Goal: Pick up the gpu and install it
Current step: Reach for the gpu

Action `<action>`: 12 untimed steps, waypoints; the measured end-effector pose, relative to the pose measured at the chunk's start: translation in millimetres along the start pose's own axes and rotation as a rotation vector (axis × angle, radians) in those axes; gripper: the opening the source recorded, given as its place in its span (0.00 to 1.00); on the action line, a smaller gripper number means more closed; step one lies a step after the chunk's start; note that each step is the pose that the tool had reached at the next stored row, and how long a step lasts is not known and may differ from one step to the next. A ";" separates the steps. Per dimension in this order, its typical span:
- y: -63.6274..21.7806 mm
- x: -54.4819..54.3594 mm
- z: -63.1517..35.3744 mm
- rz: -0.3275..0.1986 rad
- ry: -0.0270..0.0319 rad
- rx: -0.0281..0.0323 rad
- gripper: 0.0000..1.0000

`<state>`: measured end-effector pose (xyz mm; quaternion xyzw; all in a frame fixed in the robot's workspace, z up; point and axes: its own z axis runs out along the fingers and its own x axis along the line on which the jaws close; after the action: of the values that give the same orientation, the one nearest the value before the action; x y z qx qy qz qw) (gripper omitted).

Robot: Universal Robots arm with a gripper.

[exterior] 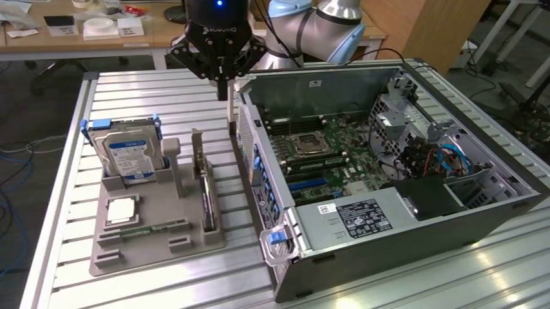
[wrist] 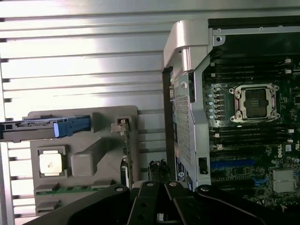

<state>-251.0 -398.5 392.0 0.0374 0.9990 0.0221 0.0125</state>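
"Gripper [exterior: 223, 90] first: how are we reading it?"

"We are seeing its fingers pressed tight together, gripping nothing. It is pointing straight down, and the arm [exterior: 322, 26] is bending in behind it from the back of the exterior view."

"Where are we placing it?"

"We are finding it hanging over the table [exterior: 146, 96], just beside the open case's [exterior: 387, 244] back corner, above the gap between case and holder [exterior: 129, 254]. It is touching neither."

"And the gpu [exterior: 207, 193]?"

"We are seeing it standing on edge in the holder's slot nearest the case, bracket end toward the gripper, apart from the fingertips. In the wrist view we are looking down along its thin edge, with the gripper's links sitting dark in front."

"What else are we noting?"

"We are seeing the drive [exterior: 129, 151] standing at the holder's other side, toward the exterior view's left, and the board [exterior: 331, 148] lying exposed inside the case, which is resting on its side."
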 end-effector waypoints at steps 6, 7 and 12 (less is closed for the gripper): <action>-0.6 8.5 0.1 0.000 0.0000 0.0000 0.11; -0.7 9.9 0.1 0.000 0.0000 0.0000 0.11; -1.3 17.3 0.3 0.000 0.0000 0.0000 0.11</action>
<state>-268.3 -398.5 391.3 0.0374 0.9990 0.0221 0.0125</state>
